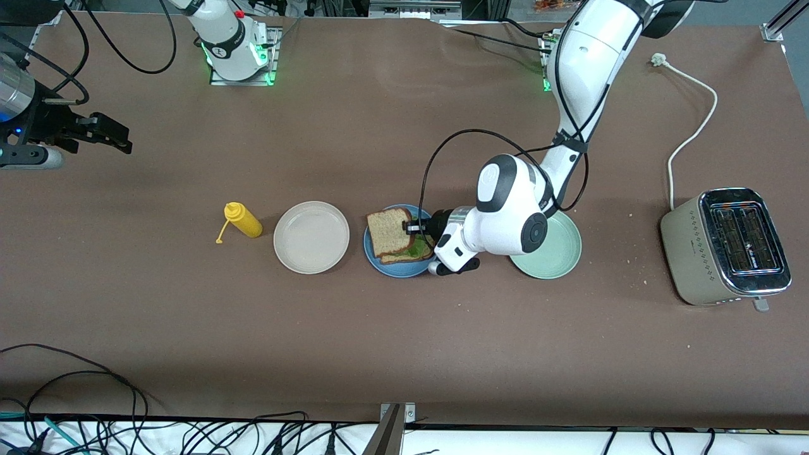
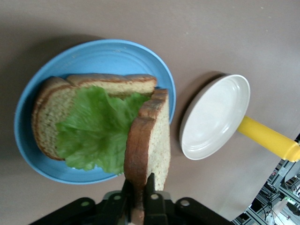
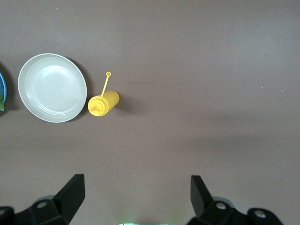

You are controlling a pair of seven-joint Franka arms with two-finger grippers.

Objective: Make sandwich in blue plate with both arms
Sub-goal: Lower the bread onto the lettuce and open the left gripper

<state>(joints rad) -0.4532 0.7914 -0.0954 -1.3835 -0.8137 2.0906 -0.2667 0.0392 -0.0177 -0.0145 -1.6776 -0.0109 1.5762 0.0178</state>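
On the blue plate (image 1: pixel 395 272) (image 2: pixel 93 51) lies a brown bread slice (image 2: pixel 47 122) with a crinkled green lettuce leaf (image 2: pixel 93 131) (image 1: pixel 416 251) on it. My left gripper (image 1: pixel 415 226) (image 2: pixel 139 187) is shut on the crust of a second bread slice (image 1: pixel 389 230) (image 2: pixel 150 140). That slice is tilted on edge over the lettuce, and together they make the sandwich. My right gripper (image 1: pixel 123 142) (image 3: pixel 136 180) hangs open and holds nothing, high over the right arm's end of the table, where that arm waits.
A beige plate (image 1: pixel 311 237) (image 2: pixel 213 117) (image 3: pixel 52 87) sits beside the blue plate, with a yellow squeeze bottle (image 1: pixel 243 220) (image 3: pixel 104 103) standing past it. A mint-green plate (image 1: pixel 556 253) lies under the left arm's wrist. A toaster (image 1: pixel 727 246) and its white cord (image 1: pixel 689 126) stand at the left arm's end.
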